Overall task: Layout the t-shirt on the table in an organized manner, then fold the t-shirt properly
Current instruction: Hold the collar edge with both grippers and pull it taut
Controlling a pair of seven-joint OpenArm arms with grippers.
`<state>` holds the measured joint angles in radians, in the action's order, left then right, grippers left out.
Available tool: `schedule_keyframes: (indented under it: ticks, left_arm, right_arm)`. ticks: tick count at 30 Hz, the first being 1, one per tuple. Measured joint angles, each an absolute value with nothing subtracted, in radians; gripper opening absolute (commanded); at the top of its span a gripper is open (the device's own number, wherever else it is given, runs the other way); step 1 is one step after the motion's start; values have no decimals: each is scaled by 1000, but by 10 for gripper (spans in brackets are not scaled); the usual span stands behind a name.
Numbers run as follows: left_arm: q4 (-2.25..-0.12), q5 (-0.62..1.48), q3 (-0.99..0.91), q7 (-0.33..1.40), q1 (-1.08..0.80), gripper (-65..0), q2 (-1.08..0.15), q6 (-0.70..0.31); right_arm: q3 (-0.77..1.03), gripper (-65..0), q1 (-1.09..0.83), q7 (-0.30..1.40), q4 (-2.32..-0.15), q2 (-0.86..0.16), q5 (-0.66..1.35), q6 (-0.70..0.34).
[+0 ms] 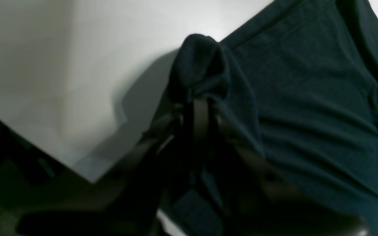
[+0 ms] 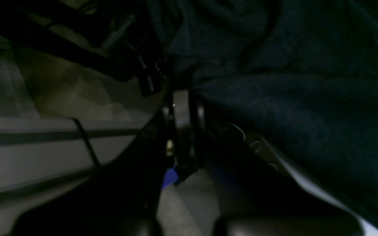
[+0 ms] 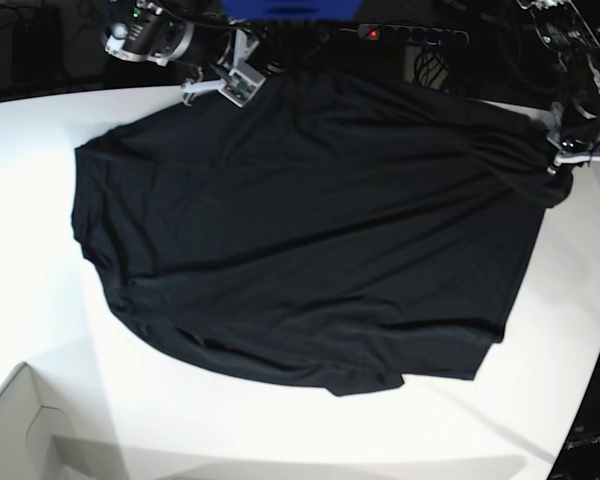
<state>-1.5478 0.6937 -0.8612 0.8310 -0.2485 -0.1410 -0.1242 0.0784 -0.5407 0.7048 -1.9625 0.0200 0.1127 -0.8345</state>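
The black t-shirt (image 3: 310, 230) lies spread over the white table (image 3: 30, 250), with wrinkles running toward its far right corner. My left gripper (image 3: 557, 158) is at that corner, on the base view's right. In the left wrist view this left gripper (image 1: 202, 98) is shut on a bunched fold of the t-shirt (image 1: 307, 98), lifted a little off the table (image 1: 77, 59). My right gripper (image 3: 242, 88) is at the shirt's far edge, top left. In the right wrist view the right gripper (image 2: 182, 98) is shut on the t-shirt (image 2: 290, 98) at its edge.
A white box corner (image 3: 20, 425) sits at the near left of the table. Cables and dark equipment (image 3: 420, 35) crowd the space behind the curved far edge. Bare white tabletop surrounds the shirt on the left, front and right.
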Motion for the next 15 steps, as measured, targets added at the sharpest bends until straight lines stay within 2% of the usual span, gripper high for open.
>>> schedule_keyframes:
  ticks: [15]
  left_arm:
    - [-1548,693,-862,831,-252,-649,-141,-124]
  right_arm:
    - [120,-650,-578,656,-1958,41,109,-834]
